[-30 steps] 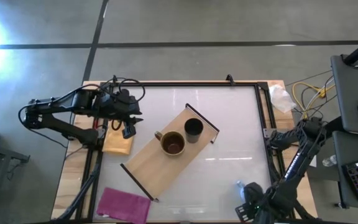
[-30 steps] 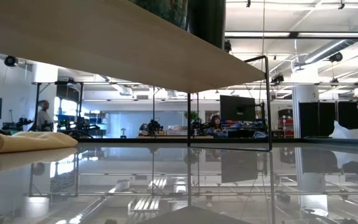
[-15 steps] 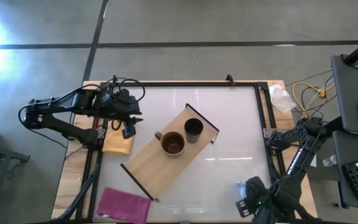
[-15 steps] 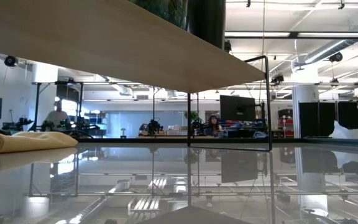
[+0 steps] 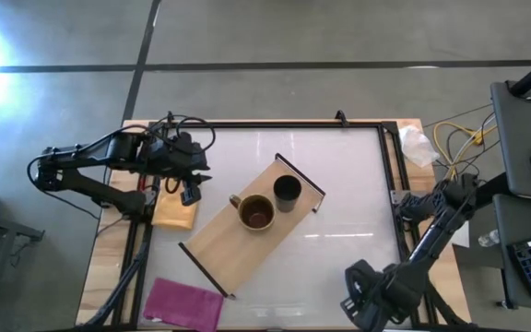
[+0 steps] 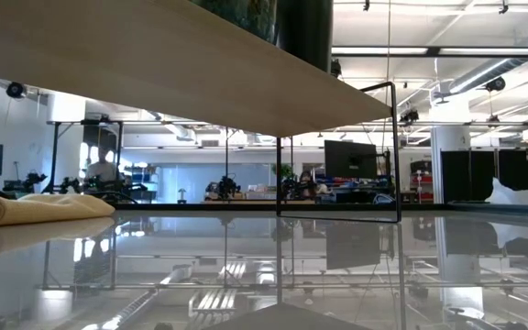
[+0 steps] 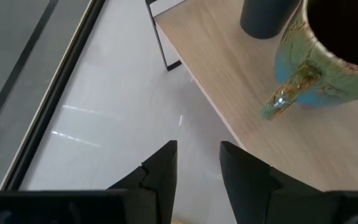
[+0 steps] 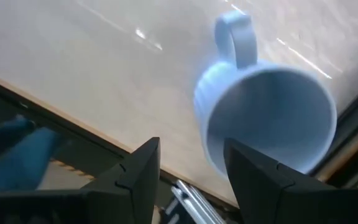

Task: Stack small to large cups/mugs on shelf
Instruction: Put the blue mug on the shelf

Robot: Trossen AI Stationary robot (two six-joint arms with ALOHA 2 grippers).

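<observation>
The shelf (image 5: 247,231), a light-wood board with black end rails, lies aslant mid-table. On it stand the mustard-brown mug (image 5: 256,213), which looks teal-glazed outside in the left wrist view (image 7: 319,68), and the black cup (image 5: 287,191). The light blue-grey mug (image 8: 266,124) stands on the table near its near right corner, mouth up. My right gripper (image 8: 191,144) is open above and beside it, fingers short of its wall. In the high view the right gripper (image 5: 362,295) covers that mug. My left gripper (image 5: 190,192) hangs open left of the shelf.
An orange cloth (image 5: 173,210) lies at the table's left edge under the left gripper, and a magenta cloth (image 5: 184,302) at the near left corner. Black frame rails (image 5: 393,184) border the white tabletop. The low view shows the shelf's underside (image 6: 154,64).
My right arm has moved a little away from the near edge, bringing its gripper over the blue-grey mug. The left arm, shelf, mug and cup have stayed put.
</observation>
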